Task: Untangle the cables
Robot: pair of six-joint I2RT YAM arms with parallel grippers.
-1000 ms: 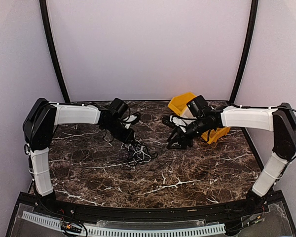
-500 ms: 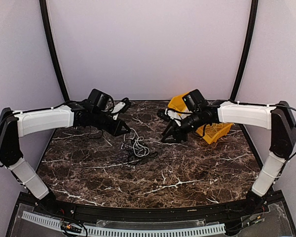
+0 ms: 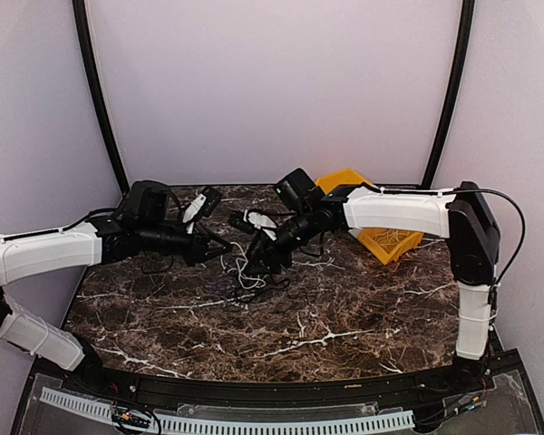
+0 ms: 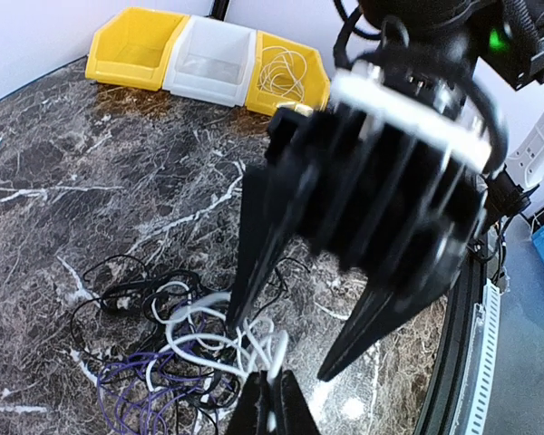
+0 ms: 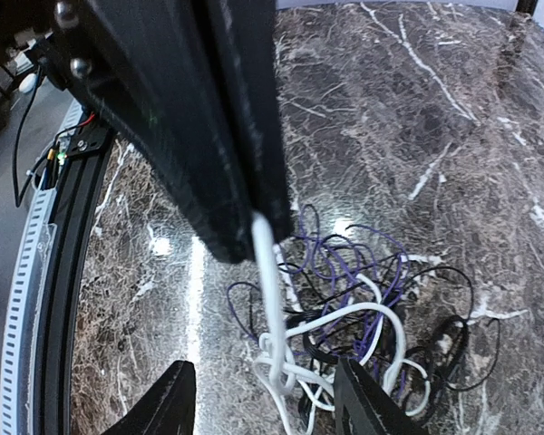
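Risk first: my left gripper [image 4: 272, 410] had its jaws pinched together on the white cable [image 5: 270, 299]. The cables [image 3: 249, 276] below were looped through it, so I judged that a hard pull would drag the whole clump along or cinch the knot tighter rather than free anything. The right gripper [image 4: 286, 349] hung with its jaws apart, the white strand between its fingers in its own wrist view, gripping nothing. Closing there might have caught a black or purple loop as well and bound them together. The two grippers were also very near each other, so a careless move could have knocked fingers together.

The clump lay on the surface [image 3: 344, 317] about midway between front and back, a little left of centre, well apart from every edge. It was a rough heap of loops with no clear long axis. The white strand had one: it ran steeply from the heap up to the left jaws, leaning, as far as I could tell, toward the left edge.
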